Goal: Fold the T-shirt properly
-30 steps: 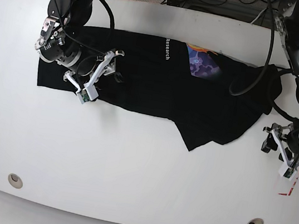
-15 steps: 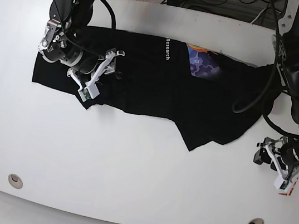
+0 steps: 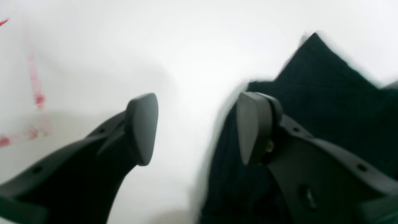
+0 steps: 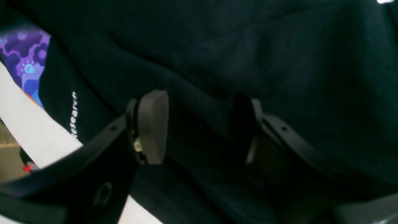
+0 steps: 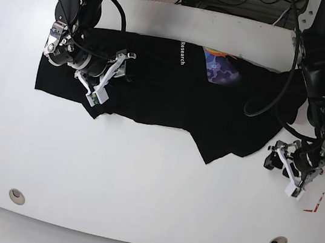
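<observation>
Base view: looks steeply down from above the front edge of the white worktop [image 5: 141, 179], far enough off to take in both arms, the whole black T-shirt [image 5: 173, 92] and the cabled floor behind.
Left wrist view: sits behind the left gripper [image 3: 196, 127], looking out along its fingers [image 3: 143, 127], very close to the worktop; blurred.
Right wrist view: sits behind the right gripper [image 4: 199, 127], facing the cloth at close range.
Shared, base and left wrist: a pointed shirt edge [image 3: 314, 59] and red marks [image 3: 35, 90] on the worktop.
Shared, base and right wrist: white lettering [image 4: 74, 115] and the purple print [image 4: 23, 57].
</observation>
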You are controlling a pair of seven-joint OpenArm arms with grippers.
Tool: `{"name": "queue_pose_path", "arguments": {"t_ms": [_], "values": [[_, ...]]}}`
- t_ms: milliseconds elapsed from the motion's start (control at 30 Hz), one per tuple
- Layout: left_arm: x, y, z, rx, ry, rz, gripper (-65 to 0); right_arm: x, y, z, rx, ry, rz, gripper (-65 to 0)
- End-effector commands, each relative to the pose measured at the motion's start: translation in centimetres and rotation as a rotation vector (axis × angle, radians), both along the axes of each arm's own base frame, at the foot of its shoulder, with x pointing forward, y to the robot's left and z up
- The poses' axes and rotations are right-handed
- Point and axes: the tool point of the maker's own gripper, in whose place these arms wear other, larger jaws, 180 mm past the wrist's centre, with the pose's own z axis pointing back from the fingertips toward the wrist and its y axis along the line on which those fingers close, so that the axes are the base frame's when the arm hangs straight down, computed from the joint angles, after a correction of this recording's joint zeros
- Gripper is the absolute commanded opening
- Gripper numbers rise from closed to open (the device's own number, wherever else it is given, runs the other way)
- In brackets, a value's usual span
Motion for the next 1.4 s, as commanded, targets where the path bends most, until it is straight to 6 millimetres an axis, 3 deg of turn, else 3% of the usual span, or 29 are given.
{"name": "queue_pose_path", "arguments": {"t_ms": [0, 533, 1033, 1367], "values": [[-2.0, 1.2, -1.3, 0.043, 0.059, -0.002, -27.5, 0.8, -0.2, 1.1, 0.009, -0.036, -0.019, -33.1], [-1.9, 1.4, -0.8, 0.055, 0.045, -0.003, -27.4, 2.3, -0.3, 2.9, -0.001, -0.095, -0.022, -33.1], [-0.2, 1.7, 3.7, 0.137, -0.050, -0.020, -27.4, 2.3, -0.2, 3.0, -0.003, -0.092, -0.017, -33.1], [-0.1, 1.7, 3.9, 0.139, -0.046, -0.023, -27.2, 4.4, -1.1, 4.6, -0.029, -0.147, -0.017, -33.1]]}}
